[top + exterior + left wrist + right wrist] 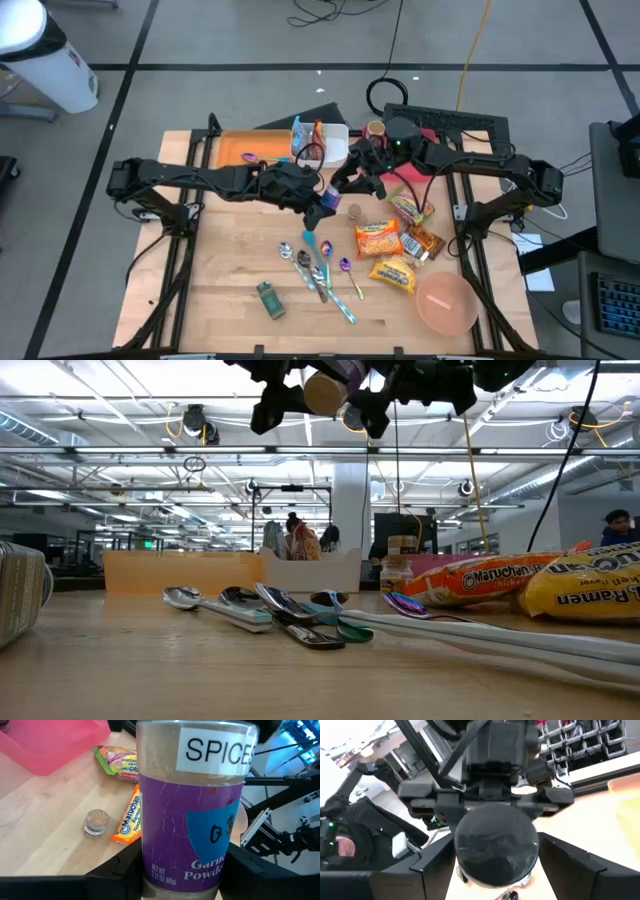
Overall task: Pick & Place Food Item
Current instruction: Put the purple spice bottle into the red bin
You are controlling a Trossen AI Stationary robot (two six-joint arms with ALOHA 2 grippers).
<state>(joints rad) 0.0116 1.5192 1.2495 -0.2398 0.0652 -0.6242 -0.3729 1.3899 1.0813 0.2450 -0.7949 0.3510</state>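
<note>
Garlic powder jar (192, 810) sat above the spoons (315, 268); your left gripper (322, 207) clamped it, right gripper (352, 178) sat open around its lid end.

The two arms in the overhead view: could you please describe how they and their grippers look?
Both the left arm and the right arm are dark, slim and jointed, built of tube-like links with black cables along them. The left gripper and right gripper are black with angular, blocky fingers. A small green light glows on the right arm's wrist.
</note>
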